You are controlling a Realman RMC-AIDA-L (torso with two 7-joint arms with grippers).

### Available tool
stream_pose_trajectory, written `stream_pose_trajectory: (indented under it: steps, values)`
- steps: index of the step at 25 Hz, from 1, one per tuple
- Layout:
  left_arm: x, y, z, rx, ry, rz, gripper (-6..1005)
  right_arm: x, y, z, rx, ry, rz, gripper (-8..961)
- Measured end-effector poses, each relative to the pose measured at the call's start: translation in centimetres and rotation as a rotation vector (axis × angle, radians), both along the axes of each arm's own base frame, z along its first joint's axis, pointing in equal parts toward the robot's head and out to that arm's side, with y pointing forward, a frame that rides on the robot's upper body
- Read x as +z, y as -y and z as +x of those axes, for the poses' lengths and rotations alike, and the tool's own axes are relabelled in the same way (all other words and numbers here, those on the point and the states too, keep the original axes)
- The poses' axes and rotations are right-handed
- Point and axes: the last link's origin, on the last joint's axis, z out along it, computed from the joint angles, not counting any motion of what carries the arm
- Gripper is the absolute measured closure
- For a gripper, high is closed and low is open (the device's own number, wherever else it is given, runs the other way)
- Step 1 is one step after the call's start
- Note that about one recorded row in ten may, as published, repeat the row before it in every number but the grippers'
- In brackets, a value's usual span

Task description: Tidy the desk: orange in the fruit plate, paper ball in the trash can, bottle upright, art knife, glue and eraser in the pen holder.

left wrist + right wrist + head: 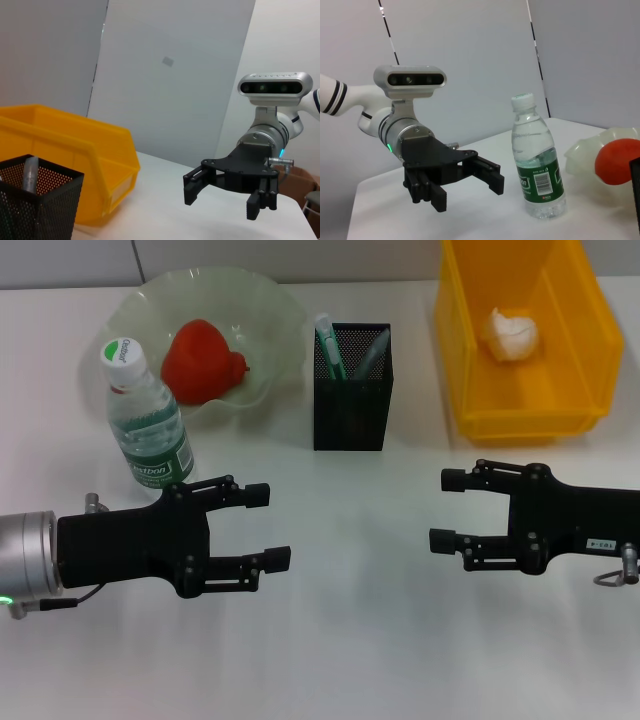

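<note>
We see bottle [146, 420] upright on desk [350, 640] beside fruit plate [270, 310]; light, slippery, thin-walled, so grasp mid-label. Left gripper [262, 528] and right gripper [446, 510] hover, jaws spread, empty.

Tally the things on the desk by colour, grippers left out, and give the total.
Green: 2, fruit plate, art knife
Red-orange: 1, orange
Clear: 1, bottle
Black: 1, pen holder
Grey: 1, glue
Yellow: 1, trash can
White: 1, paper ball
Total: 8
</note>
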Motion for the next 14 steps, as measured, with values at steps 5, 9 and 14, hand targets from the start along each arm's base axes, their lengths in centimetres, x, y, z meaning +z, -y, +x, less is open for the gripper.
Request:
stream_pose_trajectory:
  steps: [5,9,14]
  values:
    - [0.01,-0.11,-0.03,-0.002,-0.005,0.008,181,0.01,-0.1,-0.04,-0.003,0.0,0.0,145]
    - [-0.06,-0.23,0.08,-0.005,-0.006,0.009,181,-0.05,-0.16,0.03,-0.005,0.007,0.003,145]
    - [-0.1,-0.21,0.1,-0.005,-0.004,0.008,181,-0.06,-0.12,0.07,-0.004,0.007,0.004,144]
